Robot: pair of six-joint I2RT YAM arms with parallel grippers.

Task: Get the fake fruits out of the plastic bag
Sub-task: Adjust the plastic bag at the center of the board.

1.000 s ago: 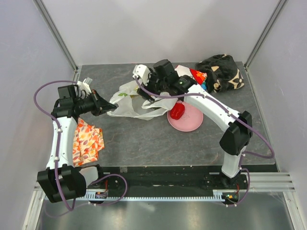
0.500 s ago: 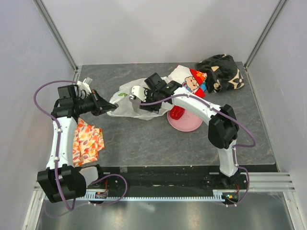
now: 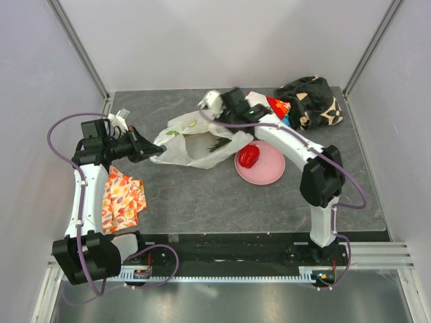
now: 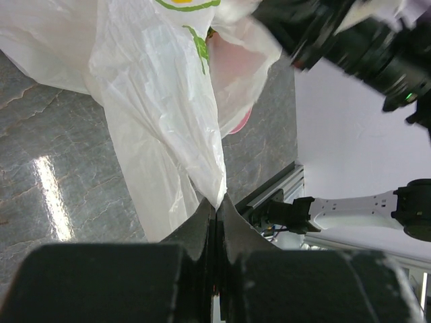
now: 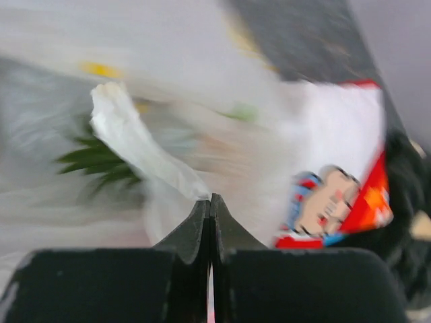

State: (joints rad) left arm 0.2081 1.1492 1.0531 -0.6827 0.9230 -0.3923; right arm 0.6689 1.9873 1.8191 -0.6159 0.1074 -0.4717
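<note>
**Left gripper, right gripper clamped on plastic bag**

Film is pinched at both ends, the bag stretched across the bench toward its far edge, seemingly to spread its mouth. A green crown is seen inside; a red piece is set on the pink plate.

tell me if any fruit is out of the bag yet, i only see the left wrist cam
observer: one is. a shiny red plastic fruit lies on the round pink plate, beside the thin crinkly white plastic bag.
operator: what is the right pincer doing
observer: the right pincer is shut on a twisted strip of the bag, at its far side in the top view.
operator: anything left inside
observer: a green leafy crown shows inside the bag; the rest of that piece is hidden.
</note>
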